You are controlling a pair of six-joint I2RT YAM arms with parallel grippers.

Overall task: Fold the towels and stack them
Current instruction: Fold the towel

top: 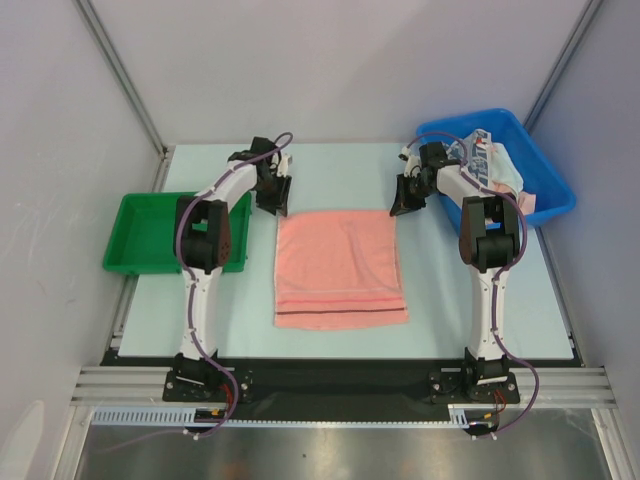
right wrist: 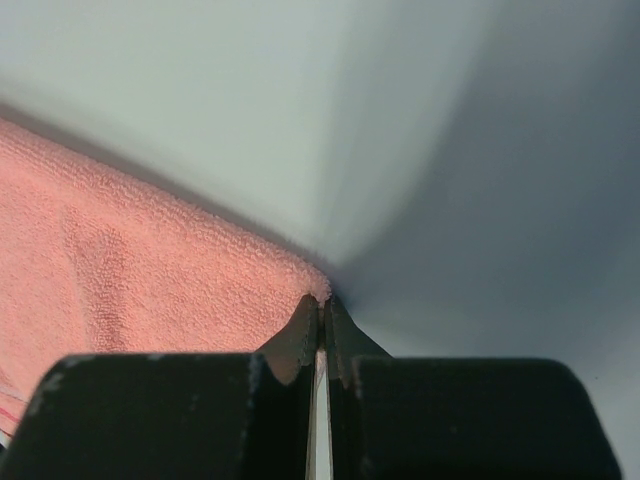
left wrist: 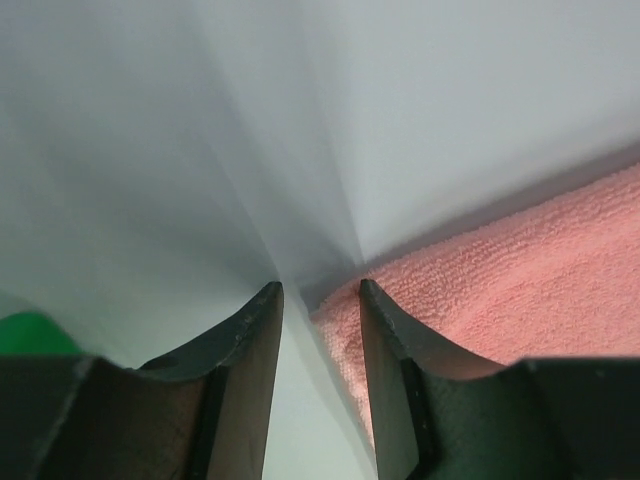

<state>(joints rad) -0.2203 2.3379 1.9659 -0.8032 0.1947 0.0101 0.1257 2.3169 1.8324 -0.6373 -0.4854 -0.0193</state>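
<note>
1. Two sets of jaws are mine, and both are down at the far edge of the salmon towel (top: pixel 340 268), one at each far corner.
2. That towel lies flat and spread out in the middle of the worktop (top: pixel 440 300), between my left arm (top: pixel 200 260) and my right arm (top: pixel 490 270). A dark stripe (top: pixel 340 313) runs across it close to its near edge.
3. My left jaws stand a narrow way apart and hold nothing. In the left wrist view bare worktop shows in the gap. The towel's far-left corner reaches the inner side of one finger (left wrist: pixel 400 390) (the other finger (left wrist: pixel 245 380) is over bare worktop, clear of the cloth).
4. My right jaws are closed down to a hairline slit, with the towel's far-right corner pinched at their very tips. In the right wrist view the terry rises a little just behind the pinch, and a dark shadow runs under the towel's far edge.
5. The green tray (top: pixel 140 235) sits at the left side of the worktop, beside my left arm and only a narrow strip away from the salmon towel.
6. The blue bin (top: pixel 545 200) sits at the far right, just beyond my right arm. A navy-and-white patterned towel (top: pixel 490 155) lies rumpled in it, with some white cloth (top: pixel 505 175) against it (how many pieces are in there, I cannot tell).
</note>
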